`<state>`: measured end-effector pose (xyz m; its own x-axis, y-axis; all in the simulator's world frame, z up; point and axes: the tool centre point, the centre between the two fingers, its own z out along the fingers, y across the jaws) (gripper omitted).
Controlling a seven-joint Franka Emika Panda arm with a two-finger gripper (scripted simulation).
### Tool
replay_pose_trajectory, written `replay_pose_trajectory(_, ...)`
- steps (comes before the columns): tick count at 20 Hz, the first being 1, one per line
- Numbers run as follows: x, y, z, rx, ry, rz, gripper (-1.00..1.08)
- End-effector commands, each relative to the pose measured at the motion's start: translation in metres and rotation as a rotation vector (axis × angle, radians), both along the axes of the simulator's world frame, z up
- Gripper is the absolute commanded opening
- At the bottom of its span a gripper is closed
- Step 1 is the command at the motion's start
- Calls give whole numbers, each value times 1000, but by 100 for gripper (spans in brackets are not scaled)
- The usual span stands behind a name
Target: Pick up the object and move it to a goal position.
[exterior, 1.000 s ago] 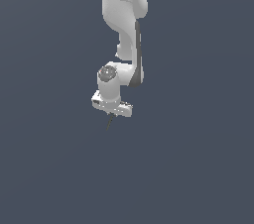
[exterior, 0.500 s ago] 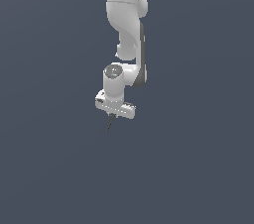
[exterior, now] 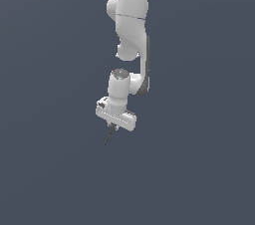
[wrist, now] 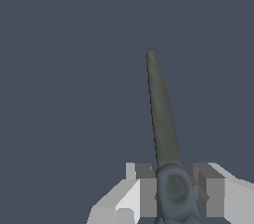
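Toward the exterior view's bottom, the tool (exterior: 112, 127) has drifted, clamping the rod (exterior: 108, 136).

arm (exterior: 130, 30): smooth white shell with a soft gloss, plastic-like; dark grey bands are seen at the joints
pincer (wrist: 171, 193): matt white and grey blocks, flat-shaded, hard-edged
rod (wrist: 161, 114): dark grey-olive, smooth, dull sheen, tapered to a point; material cannot be told
backdrop (exterior: 50, 169): uniform matt slate grey, untextured
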<state>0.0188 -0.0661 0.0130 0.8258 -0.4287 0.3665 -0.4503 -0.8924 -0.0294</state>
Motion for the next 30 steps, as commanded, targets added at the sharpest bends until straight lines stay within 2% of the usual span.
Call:
replay_pose_trajectory(1,15,-38,-10,-52,-70,-69,-100)
replay_pose_trajectory(10,62,-62,7,-145,-314,-208,-100)
replay_pose_trajectory(18,93,-84,29,-218,-507,-321,-100)
replay_pose_trajectory(25,110,-102,49,-268,-641,-405,-100)
replay_pose_trajectory(30,117,-112,59,-295,-708,-451,-100)
